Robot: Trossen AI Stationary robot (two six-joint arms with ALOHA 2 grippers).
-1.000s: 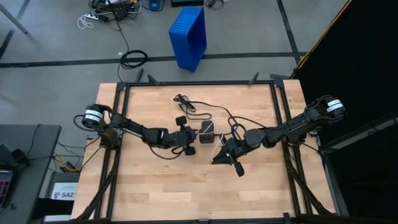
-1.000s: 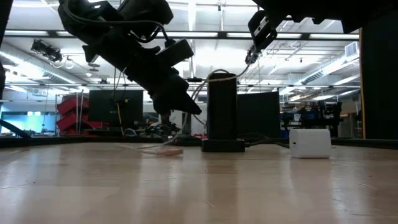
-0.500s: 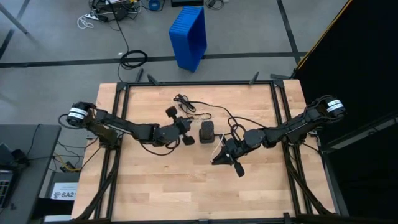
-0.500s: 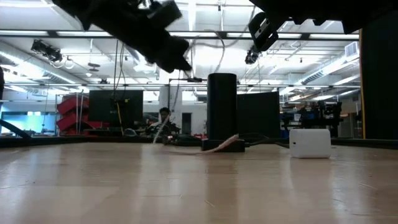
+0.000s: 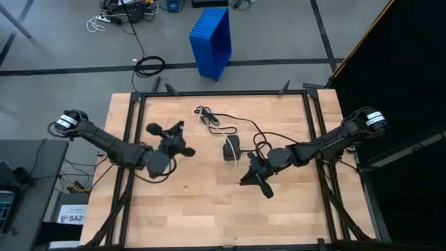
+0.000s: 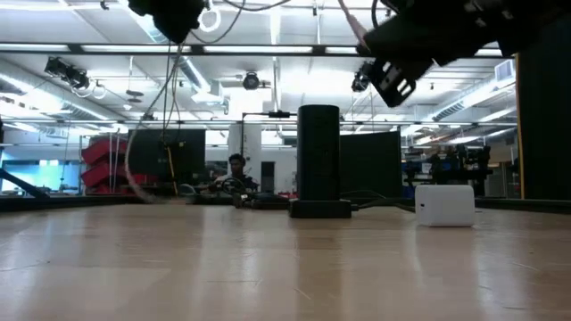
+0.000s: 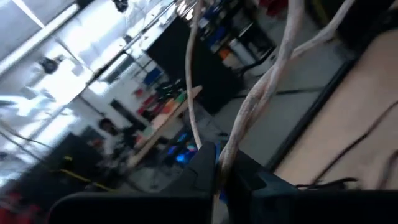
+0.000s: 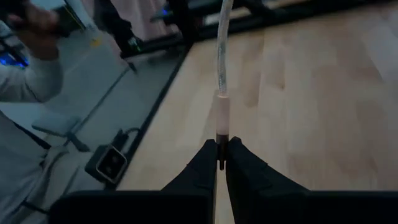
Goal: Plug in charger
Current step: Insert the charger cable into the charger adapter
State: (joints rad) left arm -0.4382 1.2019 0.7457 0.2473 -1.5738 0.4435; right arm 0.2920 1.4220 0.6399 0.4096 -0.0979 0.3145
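Observation:
A white charger cable runs between both grippers. My left gripper (image 5: 173,137) is over the table's left half, raised, shut on the cable (image 7: 261,93); the cable hangs below it in a slack loop (image 6: 134,174). My right gripper (image 5: 251,176) hovers right of centre, near side of the black charging block (image 5: 231,148), shut on the cable's plug end (image 8: 221,115). The block stands upright on its flat base (image 6: 318,209). A white adapter box (image 6: 444,204) sits on the table to the block's right in the low view. My left gripper (image 7: 219,177) pinches the white cable between its two fingers at a point along its length (image 7: 222,155). The cable leads away from the fingertips as twisted strands, lifted clear of the table. My right gripper (image 8: 221,155) pinches the plug end of the cable (image 8: 221,134) between its shut fingertips. The fingers lie along the plug, which sticks straight out beyond them. The plug is lifted clear of the table, and the cable (image 8: 222,37) runs on ahead.
A tangle of thin black cord (image 5: 208,117) lies on the far middle of the table and trails toward the right arm. A blue bin (image 5: 212,40) stands on the floor beyond the far edge. A person's sleeve (image 8: 25,74) shows beside the table.
My left gripper has drawn back from beside the black block toward the table's left edge and risen, turning as it went and keeping the cable. The cable has been pulled away from the block's base and lifted off the table. My right gripper has come down a little and tilted slightly.

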